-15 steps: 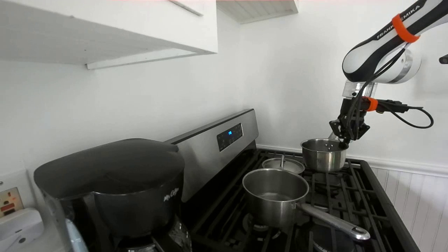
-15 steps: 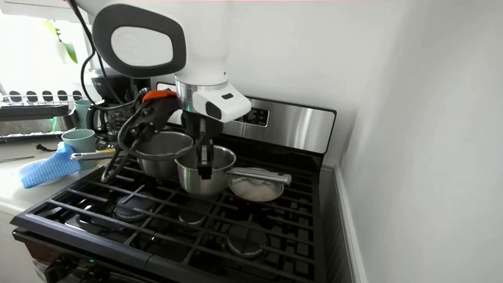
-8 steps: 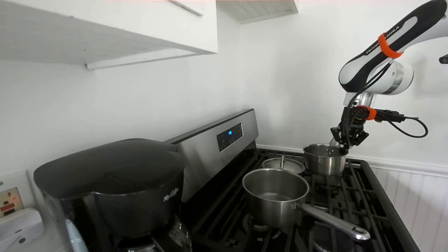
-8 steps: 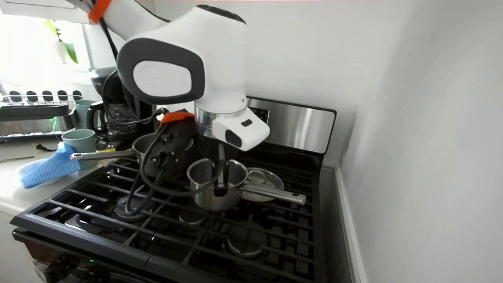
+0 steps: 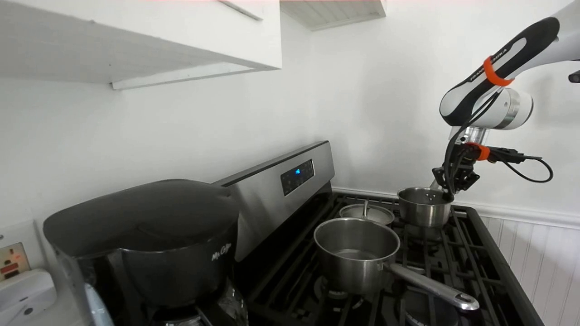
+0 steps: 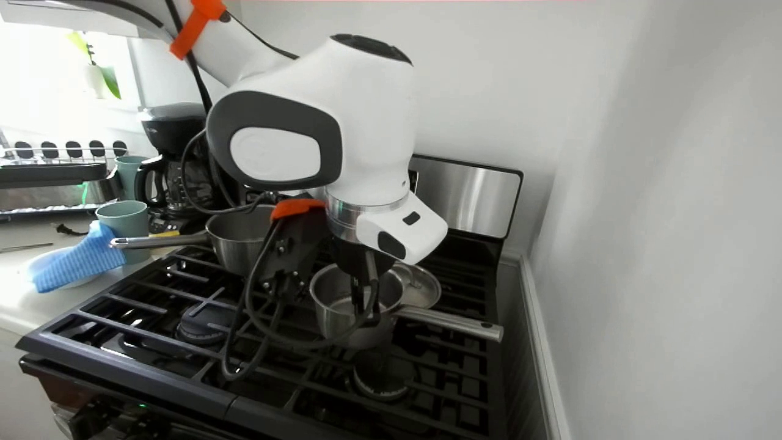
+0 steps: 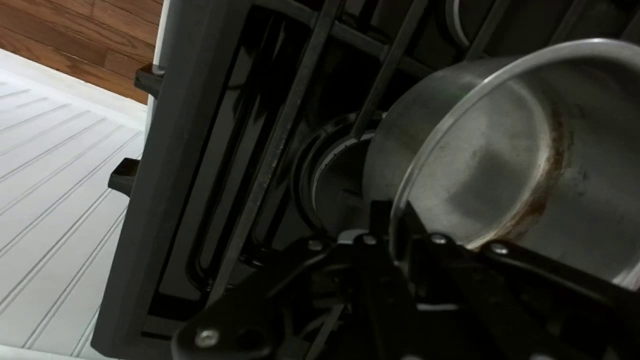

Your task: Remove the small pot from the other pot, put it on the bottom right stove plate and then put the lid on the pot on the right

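The small steel pot [image 5: 423, 213] is held by its rim over the right side of the stove. In an exterior view, the pot [image 6: 330, 315] is just behind the front right burner [image 6: 385, 380], handle pointing right. My gripper [image 7: 395, 220] is shut on its rim, one finger inside and one outside. It also shows in both exterior views [image 5: 447, 195] [image 6: 366, 315]. I cannot tell whether the pot's base touches the grate. The larger pot [image 5: 351, 276] stands at the back left and also shows there [image 6: 235, 247]. The lid [image 5: 380, 216] lies at the back right, partly hidden by the small pot [image 6: 431, 287].
The larger pot's handle [image 5: 435, 286] points left, toward the counter. A coffee maker [image 5: 149, 217], a green cup [image 6: 125, 220] and a blue cloth [image 6: 79, 263] are on the counter to the left. The stove's back panel [image 6: 470, 195] and a side wall [image 6: 647, 244] bound the area.
My gripper has carried the small pot down and toward the front right of the stove, slowing in the last half second. The larger pot and the lid have not moved.
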{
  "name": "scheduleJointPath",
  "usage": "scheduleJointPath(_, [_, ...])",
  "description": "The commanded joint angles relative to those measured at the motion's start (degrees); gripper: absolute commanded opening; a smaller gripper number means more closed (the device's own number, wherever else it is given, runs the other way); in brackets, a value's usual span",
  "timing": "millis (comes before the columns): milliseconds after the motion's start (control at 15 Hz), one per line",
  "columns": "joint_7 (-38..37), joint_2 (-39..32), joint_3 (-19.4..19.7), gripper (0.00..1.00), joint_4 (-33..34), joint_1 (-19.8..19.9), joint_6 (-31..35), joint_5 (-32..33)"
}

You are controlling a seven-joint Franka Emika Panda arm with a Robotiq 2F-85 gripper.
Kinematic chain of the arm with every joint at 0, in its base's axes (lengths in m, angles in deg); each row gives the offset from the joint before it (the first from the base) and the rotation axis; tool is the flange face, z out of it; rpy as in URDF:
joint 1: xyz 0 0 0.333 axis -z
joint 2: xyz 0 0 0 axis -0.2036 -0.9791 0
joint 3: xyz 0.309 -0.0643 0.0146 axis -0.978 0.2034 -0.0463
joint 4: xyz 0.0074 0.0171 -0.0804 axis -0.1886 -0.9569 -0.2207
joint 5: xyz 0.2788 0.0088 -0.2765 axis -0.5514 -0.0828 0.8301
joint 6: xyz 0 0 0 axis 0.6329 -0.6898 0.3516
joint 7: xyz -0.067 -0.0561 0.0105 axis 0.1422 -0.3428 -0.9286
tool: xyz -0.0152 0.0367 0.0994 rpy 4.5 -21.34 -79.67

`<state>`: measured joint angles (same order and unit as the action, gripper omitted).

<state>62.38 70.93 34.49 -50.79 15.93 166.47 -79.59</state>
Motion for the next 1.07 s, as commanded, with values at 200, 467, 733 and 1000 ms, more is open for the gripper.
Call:
scheduleJointPath(200, [-4.31,-4.78,-0.25,0.02,4.99,1.94,0.53,-1.32])
scheduleJointPath(467, [-4.08,-7.89,-0.94,0.02,7.27,3.65,0.22,-2.35])
scheduleJointPath(733, [-3.33,-10.31,-1.85,0.02,9.58,5.34,0.03,-3.50])
scheduleJointPath(1000, [-5.17,-11.92,-1.57,0.33,12.11,5.47,-3.39,-1.69])
